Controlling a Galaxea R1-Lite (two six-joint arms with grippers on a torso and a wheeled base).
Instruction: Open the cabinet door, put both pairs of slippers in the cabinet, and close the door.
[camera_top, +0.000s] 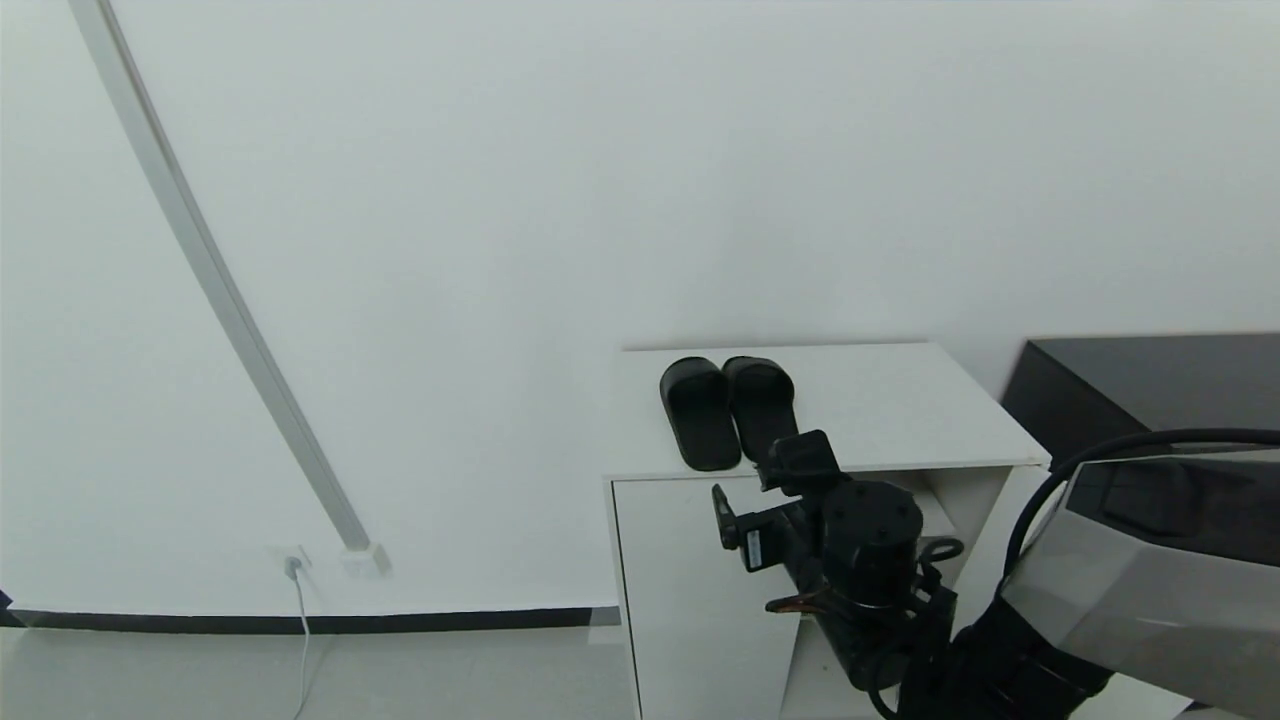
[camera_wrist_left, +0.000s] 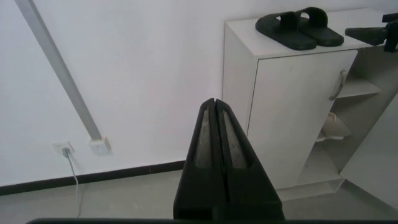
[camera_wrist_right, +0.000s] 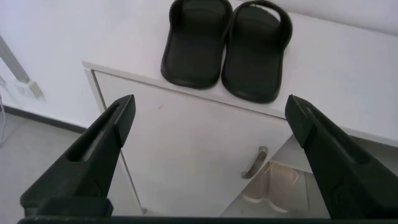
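Note:
A pair of black slippers (camera_top: 727, 410) (camera_wrist_left: 298, 28) (camera_wrist_right: 224, 50) lies side by side on top of the white cabinet (camera_top: 900, 400) (camera_wrist_left: 286, 118). The cabinet's left door (camera_top: 690, 590) (camera_wrist_right: 186, 155), with a handle (camera_wrist_right: 254, 163), is closed; the right half stands open. A beige pair of slippers (camera_wrist_left: 333, 127) (camera_wrist_right: 270, 180) rests on a shelf inside. My right gripper (camera_top: 765, 490) (camera_wrist_right: 210, 106) is open wide, held in front of the cabinet's top edge just below the black slippers. My left gripper (camera_wrist_left: 214, 118) is shut on nothing, well back from the cabinet.
A dark piece of furniture (camera_top: 1150, 390) stands to the right of the cabinet. On the wall to the left, a slanted grey conduit (camera_top: 210, 270) ends near a socket with a white cable (camera_top: 295, 570). The floor (camera_wrist_left: 124, 193) lies bare left of the cabinet.

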